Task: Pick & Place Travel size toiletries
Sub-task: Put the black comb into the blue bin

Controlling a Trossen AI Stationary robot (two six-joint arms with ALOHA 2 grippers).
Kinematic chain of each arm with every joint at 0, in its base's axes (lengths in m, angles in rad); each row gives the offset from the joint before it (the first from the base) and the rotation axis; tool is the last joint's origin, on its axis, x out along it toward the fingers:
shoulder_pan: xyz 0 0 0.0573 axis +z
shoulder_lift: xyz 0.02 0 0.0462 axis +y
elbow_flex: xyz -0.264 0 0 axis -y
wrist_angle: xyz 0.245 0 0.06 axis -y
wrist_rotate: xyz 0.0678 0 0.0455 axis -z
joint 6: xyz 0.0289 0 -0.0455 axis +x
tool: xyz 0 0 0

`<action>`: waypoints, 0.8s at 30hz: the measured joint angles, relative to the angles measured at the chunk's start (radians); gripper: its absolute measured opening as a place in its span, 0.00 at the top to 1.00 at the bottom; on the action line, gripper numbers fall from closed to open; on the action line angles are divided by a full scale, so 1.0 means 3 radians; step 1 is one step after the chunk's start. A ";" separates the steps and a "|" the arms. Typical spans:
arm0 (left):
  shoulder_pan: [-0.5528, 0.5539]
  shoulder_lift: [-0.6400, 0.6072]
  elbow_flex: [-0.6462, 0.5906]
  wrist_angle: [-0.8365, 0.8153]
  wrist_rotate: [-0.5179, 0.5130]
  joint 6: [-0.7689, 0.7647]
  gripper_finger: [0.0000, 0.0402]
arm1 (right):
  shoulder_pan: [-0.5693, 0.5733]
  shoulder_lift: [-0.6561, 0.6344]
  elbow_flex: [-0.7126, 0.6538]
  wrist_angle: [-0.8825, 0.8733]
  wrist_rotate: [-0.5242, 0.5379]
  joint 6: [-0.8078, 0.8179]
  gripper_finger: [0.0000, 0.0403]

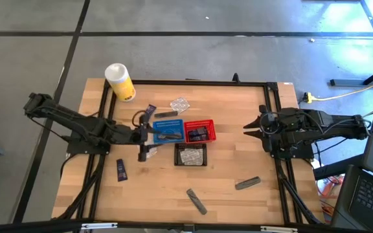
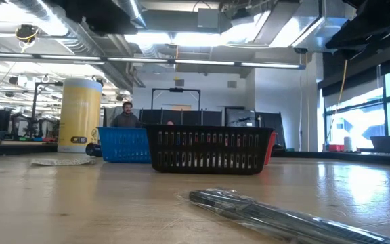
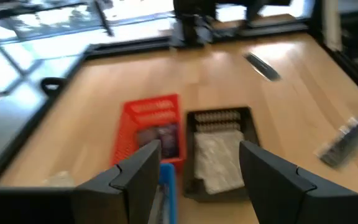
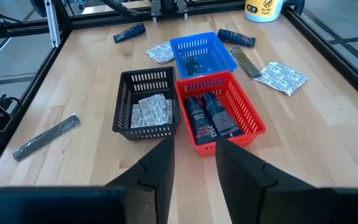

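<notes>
Navy tubes (image 4: 207, 118) in red basket (image 4: 252, 118), seen from right wrist

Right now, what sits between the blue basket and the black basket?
Nothing: in the high view the blue basket and black basket meet corner to corner. The red basket, holding dark navy tubes, borders both, as the right wrist view confirms.

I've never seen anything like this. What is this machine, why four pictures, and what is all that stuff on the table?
Two robot arms work at a wooden table. One camera looks down from above, one sits at table height, and one rides each wrist. The left gripper hovers at the blue basket, jaws open and empty. The right gripper waits at the table's right side, holding nothing. The red basket holds dark navy tubes; the black basket holds clear packets. Wrapped combs lie loose.
</notes>
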 joint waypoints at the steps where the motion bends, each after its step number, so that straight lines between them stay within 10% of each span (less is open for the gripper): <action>1: -0.0003 -0.0042 0.0028 -0.0062 -0.0048 -0.0006 0.47 | -0.0005 0.0000 0.0000 0.0003 0.0007 0.0000 0.70; 13: 0.0019 -0.0834 0.0051 -0.0496 -0.0309 -0.0164 0.47 | -0.0004 0.0001 0.0000 0.0052 0.0001 0.0189 0.65; 24: 0.0042 -0.1475 0.0051 -0.0532 -0.0430 0.0216 0.47 | -0.0004 0.0174 0.0001 0.1360 -0.0369 0.0273 0.62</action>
